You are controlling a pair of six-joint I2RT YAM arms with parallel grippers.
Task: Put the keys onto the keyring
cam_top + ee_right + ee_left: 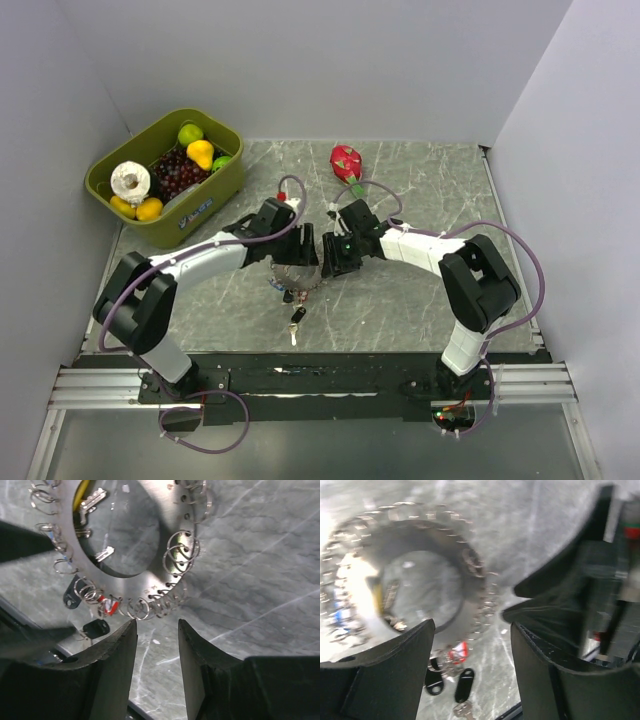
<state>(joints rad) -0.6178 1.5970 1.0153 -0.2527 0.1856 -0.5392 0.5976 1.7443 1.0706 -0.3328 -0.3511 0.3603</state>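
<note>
- Two arms meet over the middle of the bench [420, 300], with the left jaws and right jaws facing each other, tips close together.
- Keyring [172, 525]: a flat metal hoop with many small wire loops strung round its rim. It sits at the bench's centre, under the left jaws; I cannot tell whether it lies flat.
- Left jaws: set wide apart with nothing in their grip. Bare bench and keys show between the fingers [385, 675]. The hoop's rim crosses at 12 o'clock of the gap, in a blurred picture.
- Right jaws: partly apart, nothing between the fingers [112, 670]. The hoop's looped rim is just beyond their tips at 12 o'clock.
- Keys [297, 318]: a few black-headed ones lie loose on the bench at 6 o'clock of the hoop. Silver blades also show through the hoop's hole in the right wrist view.
- Green bin [215, 200] of fruit stands at 10 o'clock on the bench, and a red dragon fruit [346, 160] lies at 12 o'clock.
</note>
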